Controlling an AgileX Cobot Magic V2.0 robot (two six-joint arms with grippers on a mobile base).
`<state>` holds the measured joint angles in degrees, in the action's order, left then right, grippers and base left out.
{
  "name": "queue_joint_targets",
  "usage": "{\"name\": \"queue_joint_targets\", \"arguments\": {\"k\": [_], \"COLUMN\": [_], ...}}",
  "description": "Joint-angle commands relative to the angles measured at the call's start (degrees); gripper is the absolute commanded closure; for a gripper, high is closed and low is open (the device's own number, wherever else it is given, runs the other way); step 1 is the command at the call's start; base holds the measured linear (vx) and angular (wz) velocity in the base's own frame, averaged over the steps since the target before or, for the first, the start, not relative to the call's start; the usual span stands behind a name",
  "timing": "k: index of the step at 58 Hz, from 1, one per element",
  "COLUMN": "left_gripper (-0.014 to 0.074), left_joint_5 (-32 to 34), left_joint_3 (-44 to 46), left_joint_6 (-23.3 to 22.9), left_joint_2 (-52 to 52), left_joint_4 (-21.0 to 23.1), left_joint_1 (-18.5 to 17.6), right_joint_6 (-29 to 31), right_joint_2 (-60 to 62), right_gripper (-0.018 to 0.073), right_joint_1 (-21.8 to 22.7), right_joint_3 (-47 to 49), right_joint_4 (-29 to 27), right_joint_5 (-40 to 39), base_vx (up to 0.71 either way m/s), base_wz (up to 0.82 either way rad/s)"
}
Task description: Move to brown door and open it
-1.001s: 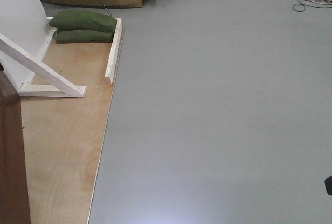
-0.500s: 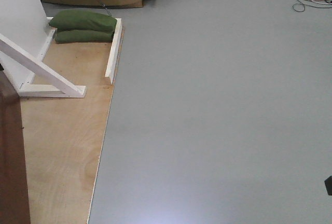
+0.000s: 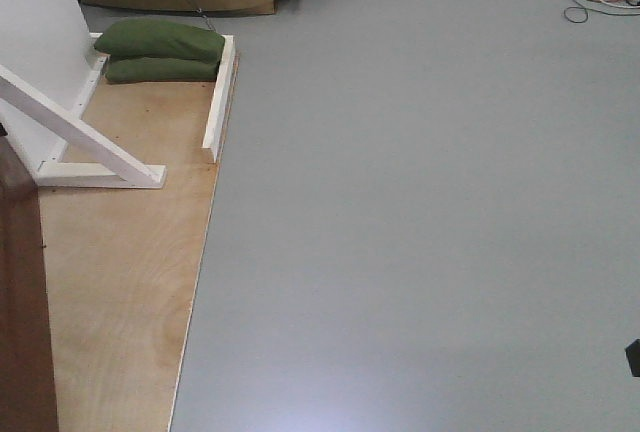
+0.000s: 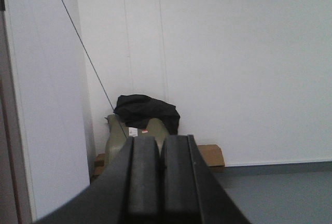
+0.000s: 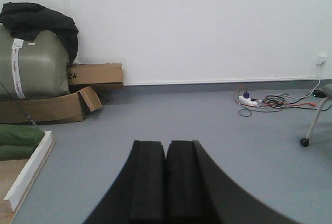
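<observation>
In the front view a smooth grey floor (image 3: 420, 202) filled most of the room; at its left a pale plywood platform (image 3: 120, 282) carried white wooden frame beams (image 3: 220, 97) and two stacked green sandbags (image 3: 160, 52), and the glossy reddish-brown wooden door (image 3: 20, 312) showed only as a dark strip at the lower left edge. In the left wrist view the left gripper (image 4: 161, 149) had its two black pads pressed together before a plain white wall (image 4: 249, 53) and one olive sack (image 4: 116, 136). In the right wrist view the right gripper (image 5: 166, 151) likewise had both pads meeting, pinching nothing, with one white power strip (image 5: 249, 101) and two brown cardboard boxes (image 5: 96, 73) beyond.
</observation>
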<state>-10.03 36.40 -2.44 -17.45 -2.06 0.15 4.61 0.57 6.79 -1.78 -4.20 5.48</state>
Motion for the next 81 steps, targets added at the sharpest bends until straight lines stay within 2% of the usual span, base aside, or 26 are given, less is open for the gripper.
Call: {"name": "queue_joint_targets", "arguments": {"k": [1, 7, 16, 20, 28, 33, 37, 42, 50, 56, 69, 81], "left_gripper": [0.0600, 0.0600, 0.0600, 0.0600, 0.0600, 0.0600, 0.0600, 0.0600, 0.0600, 0.0600, 0.0600, 0.0600], "left_joint_5": [5.8, 11.1, 17.6, 21.1, 29.6, 36.9, 43.2, 50.4, 59.7, 62.8, 64.1, 60.3], "left_joint_3": [7.0, 10.9, 14.1, 15.4, 17.1, 17.6, 17.7, 17.7, 18.1, 19.9, 28.6, 37.6], "left_joint_6": [0.3, 0.7, 2.8, 5.6, 14.0, 18.4, 20.0, 21.3, 24.3, 27.0, 37.5, 51.0], "left_joint_2": [-7.4, -16.0, -25.7, -27.2, -26.7, -25.8, -24.7, -23.0, -22.1, -23.1, -29.8, -36.6], "left_joint_4": [2.5, 10.8, 27.7, 35.8, 51.1, 61.3, 67.7, 71.3, 71.9, 75.9, 83.8, 84.7], "left_joint_1": [2.1, 5.4, 9.5, 11.3, 15.0, 16.3, 16.6, 16.6, 16.6, 16.6, 16.6, 18.3], "right_joint_6": [0.3, 0.3, 0.3, 0.3, 0.3, 0.3, 0.3, 0.3, 0.3, 0.3, 0.3, 0.3], "right_joint_2": [0.7, 0.7, 0.7, 0.7, 0.7, 0.7, 0.7, 0.7, 0.7, 0.7, 0.7, 0.7], "right_gripper": [0.0559, 0.0559, 0.0559, 0.0559, 0.0559, 0.0559, 0.0559, 0.0559, 0.0559, 0.0559, 0.0559, 0.0559], "right_joint_1": [0.3, 0.3, 0.3, 0.3, 0.3, 0.3, 0.3, 0.3, 0.3, 0.3, 0.3, 0.3], "right_joint_3": [-0.3, -0.3, -0.3, -0.3, -0.3, -0.3, -0.3, -0.3, -0.3, -0.3, -0.3, -0.3], "right_joint_4": [0.4, 0.4, 0.4, 0.4, 0.4, 0.4, 0.4, 0.4, 0.4, 0.4, 0.4, 0.4], "right_joint_5": [-4.4, -4.4, -4.4, -4.4, -4.4, -4.4, -4.4, -4.4, -4.4, -4.4, -4.4, -4.4], "base_vx": [0.00, 0.00, 0.00, 0.00, 0.00, 0.00, 0.00, 0.00, 0.00, 0.00, 0.00, 0.00], "base_wz": [0.00, 0.00, 0.00, 0.00, 0.00, 0.00, 0.00, 0.00, 0.00, 0.00, 0.00, 0.00]}}
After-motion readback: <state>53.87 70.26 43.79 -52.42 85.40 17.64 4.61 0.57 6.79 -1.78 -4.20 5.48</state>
